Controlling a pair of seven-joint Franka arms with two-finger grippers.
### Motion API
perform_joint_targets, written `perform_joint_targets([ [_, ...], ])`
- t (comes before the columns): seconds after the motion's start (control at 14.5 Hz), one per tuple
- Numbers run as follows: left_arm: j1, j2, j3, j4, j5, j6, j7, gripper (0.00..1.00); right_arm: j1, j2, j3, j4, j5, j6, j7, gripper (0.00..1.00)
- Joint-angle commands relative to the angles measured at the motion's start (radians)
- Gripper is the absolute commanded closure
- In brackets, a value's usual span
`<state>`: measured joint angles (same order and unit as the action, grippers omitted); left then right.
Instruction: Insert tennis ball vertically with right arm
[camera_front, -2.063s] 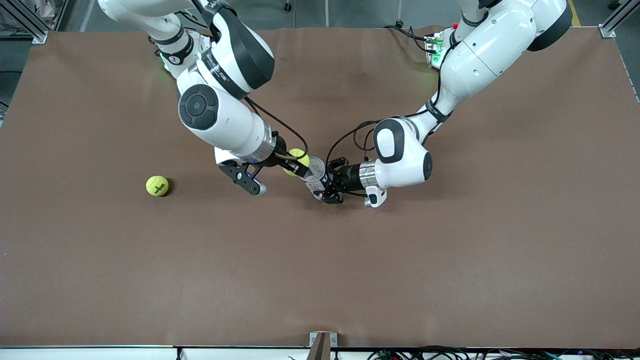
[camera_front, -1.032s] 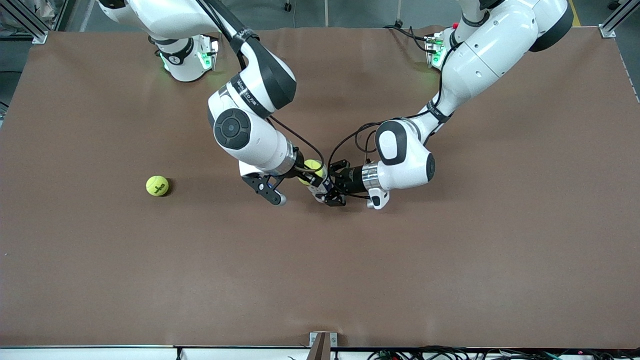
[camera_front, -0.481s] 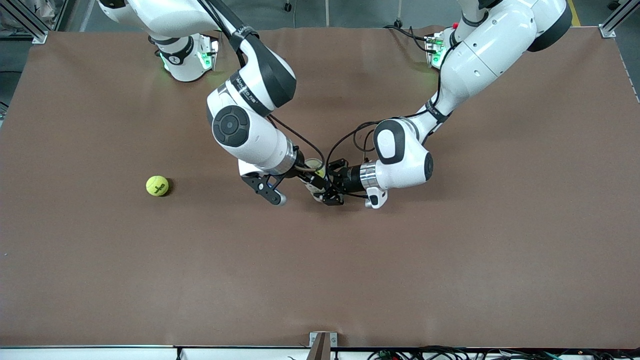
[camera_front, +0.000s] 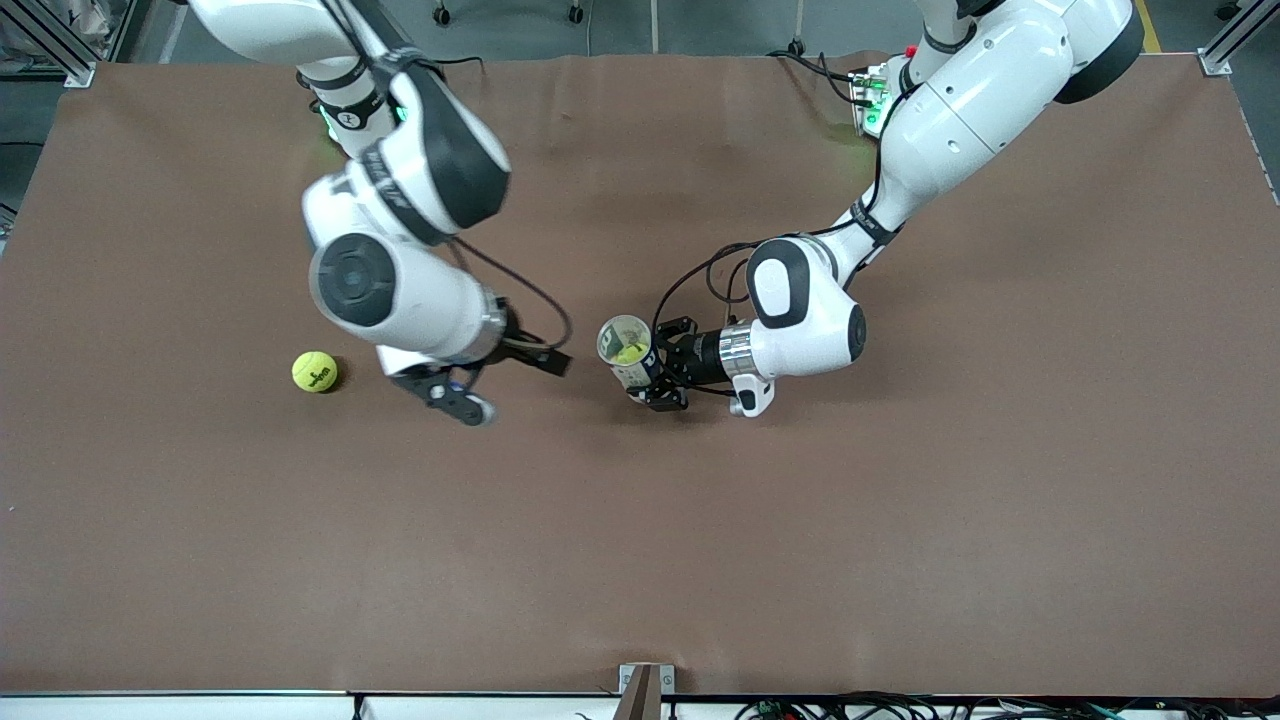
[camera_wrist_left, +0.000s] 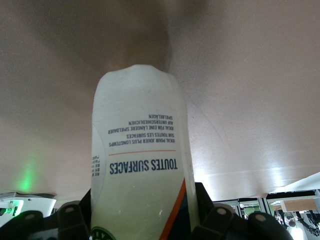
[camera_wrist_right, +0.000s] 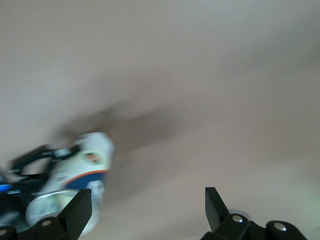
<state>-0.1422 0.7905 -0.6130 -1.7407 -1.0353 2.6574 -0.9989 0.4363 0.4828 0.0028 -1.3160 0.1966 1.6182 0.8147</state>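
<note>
While a spare ball (camera_front: 314, 371) lies at nine o'clock on the surface (camera_front: 900, 540) | right pincer (camera_front: 545, 361) spread wide, empty | can (camera_front: 627, 361) (tennis ball (camera_front: 630, 353) inside) clamped by left pincer (camera_front: 661, 377)

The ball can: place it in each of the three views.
Front view: the ball can is mid-table, held upright by the left gripper.
Left wrist view: it fills the centre.
Right wrist view: it shows at the edge.
Shared landmark: its printed label.
</note>
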Motion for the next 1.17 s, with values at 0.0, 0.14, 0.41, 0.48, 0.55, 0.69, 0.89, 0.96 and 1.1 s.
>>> perform_joint_targets([
  [0.0, -0.007, 0.001, -0.007, 0.006, -0.028, 0.015, 0.031, 0.24, -0.074, -0.049, 0.014, -0.06, -0.126, -0.099, -0.199, 0.0],
  [0.14, -0.008, 0.001, -0.007, 0.006, -0.028, 0.027, 0.028, 0.24, -0.173, -0.096, 0.016, -0.141, -0.138, -0.095, -0.37, 0.0],
  [0.41, -0.014, 0.001, -0.007, 0.006, -0.028, 0.033, 0.023, 0.24, -0.373, -0.167, 0.014, -0.322, -0.141, -0.008, -0.716, 0.0],
  [0.48, -0.014, 0.001, -0.007, 0.006, -0.028, 0.033, 0.022, 0.24, -0.408, -0.203, 0.014, -0.41, -0.143, 0.061, -0.791, 0.0],
  [0.55, -0.014, 0.001, -0.007, 0.006, -0.028, 0.033, 0.022, 0.24, -0.425, -0.234, 0.014, -0.484, -0.143, 0.118, -0.824, 0.0],
  [0.69, -0.014, 0.001, -0.007, 0.006, -0.028, 0.033, 0.022, 0.24, -0.429, -0.262, 0.014, -0.598, -0.17, 0.223, -0.827, 0.0],
  [0.89, -0.014, 0.001, -0.007, 0.006, -0.028, 0.032, 0.02, 0.24, -0.439, -0.283, 0.014, -0.722, -0.217, 0.359, -0.831, 0.0],
  [0.96, -0.014, 0.001, -0.007, 0.006, -0.028, 0.033, 0.02, 0.24, -0.455, -0.279, 0.014, -0.733, -0.217, 0.373, -0.851, 0.0],
  [1.1, -0.014, 0.001, -0.007, 0.006, -0.028, 0.033, 0.026, 0.23, -0.491, -0.274, 0.014, -0.768, -0.217, 0.429, -0.92, 0.0],
])
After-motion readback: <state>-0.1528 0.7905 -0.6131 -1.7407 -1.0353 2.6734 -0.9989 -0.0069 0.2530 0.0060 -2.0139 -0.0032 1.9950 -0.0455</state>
